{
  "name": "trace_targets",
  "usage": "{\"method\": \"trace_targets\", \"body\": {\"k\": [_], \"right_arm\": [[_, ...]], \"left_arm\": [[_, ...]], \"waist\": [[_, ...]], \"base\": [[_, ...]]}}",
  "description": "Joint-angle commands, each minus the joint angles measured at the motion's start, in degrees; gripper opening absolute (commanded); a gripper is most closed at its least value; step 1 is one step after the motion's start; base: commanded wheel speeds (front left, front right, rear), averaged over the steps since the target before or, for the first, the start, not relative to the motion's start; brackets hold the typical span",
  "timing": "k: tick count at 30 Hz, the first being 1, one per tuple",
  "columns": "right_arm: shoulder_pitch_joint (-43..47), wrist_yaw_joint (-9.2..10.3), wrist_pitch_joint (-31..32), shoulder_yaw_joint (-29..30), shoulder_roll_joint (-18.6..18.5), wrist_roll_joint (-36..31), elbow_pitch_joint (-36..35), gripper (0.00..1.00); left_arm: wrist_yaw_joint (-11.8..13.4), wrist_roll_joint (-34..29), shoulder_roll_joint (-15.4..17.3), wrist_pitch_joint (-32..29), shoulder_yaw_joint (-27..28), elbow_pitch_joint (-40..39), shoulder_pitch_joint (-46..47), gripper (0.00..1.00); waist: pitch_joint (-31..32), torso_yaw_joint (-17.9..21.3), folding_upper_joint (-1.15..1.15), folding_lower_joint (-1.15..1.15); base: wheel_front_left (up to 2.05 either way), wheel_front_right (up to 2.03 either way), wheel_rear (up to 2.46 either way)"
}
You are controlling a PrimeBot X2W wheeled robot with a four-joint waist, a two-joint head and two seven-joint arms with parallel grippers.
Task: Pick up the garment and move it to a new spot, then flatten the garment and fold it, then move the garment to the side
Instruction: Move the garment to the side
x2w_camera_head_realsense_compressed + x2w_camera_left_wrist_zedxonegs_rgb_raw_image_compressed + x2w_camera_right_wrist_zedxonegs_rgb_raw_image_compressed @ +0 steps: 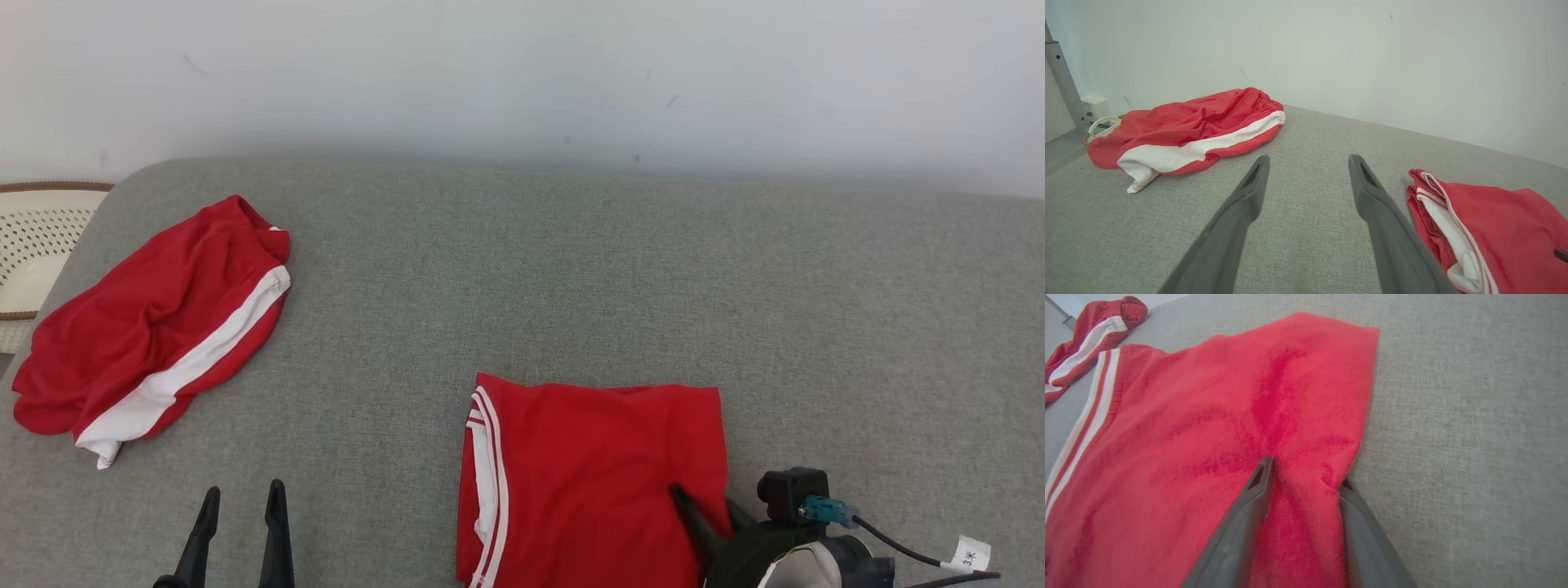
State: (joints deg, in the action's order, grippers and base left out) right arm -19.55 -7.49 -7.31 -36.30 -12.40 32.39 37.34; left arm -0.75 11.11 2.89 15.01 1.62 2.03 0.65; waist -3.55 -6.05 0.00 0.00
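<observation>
The garment [596, 482] is a red piece with white side stripes, lying folded and flat near the front of the grey padded surface [571, 269]. It also lies at the right of the left wrist view [1502, 228]. My right gripper [704, 500] is at its right edge. In the right wrist view the gripper [1305, 475] straddles a raised ridge of the red cloth [1229, 437], one finger on top and one at the hem, jaws still wide. My left gripper [242, 494] stands open over bare surface to the left, holding nothing [1308, 161].
A second red garment with a broad white stripe [155, 327] lies crumpled at the far left, also in the wrist views [1192, 126] [1094, 330]. Beyond the left edge stands a perforated cream basket [33, 245]. A pale wall runs along the back.
</observation>
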Motion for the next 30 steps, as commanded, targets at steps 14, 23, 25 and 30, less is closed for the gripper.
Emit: {"method": "trace_targets", "body": {"k": [14,23,25,30], "right_arm": [[-8.99,0.02,-3.31,-1.49,-3.75,1.06,0.13,0.0],[-19.3,0.02,-2.49,-0.87,-9.18,3.35,5.36,0.0],[-20.57,0.02,-2.57,-0.71,-9.82,3.65,6.01,0.0],[-26.59,0.02,-2.8,0.27,-13.44,4.65,9.49,0.0]], "left_arm": [[-0.05,0.15,0.03,0.24,0.41,-0.13,-0.64,1.0],[-0.97,-0.14,0.03,0.23,-0.19,-1.08,1.31,1.0],[-0.98,-0.11,0.03,0.23,-0.15,-1.29,1.65,1.0],[-1.07,-0.42,0.03,0.22,0.03,-2.42,3.48,1.0]], "waist": [[-0.1,0.79,0.0,0.0],[-4.01,1.01,0.0,0.0],[-4.73,1.07,0.0,0.0],[-8.49,1.59,0.0,0.0]], "base": [[0.0,0.0,0.0],[0.0,0.0,0.0],[0.0,0.0,0.0],[0.0,0.0,0.0]]}}
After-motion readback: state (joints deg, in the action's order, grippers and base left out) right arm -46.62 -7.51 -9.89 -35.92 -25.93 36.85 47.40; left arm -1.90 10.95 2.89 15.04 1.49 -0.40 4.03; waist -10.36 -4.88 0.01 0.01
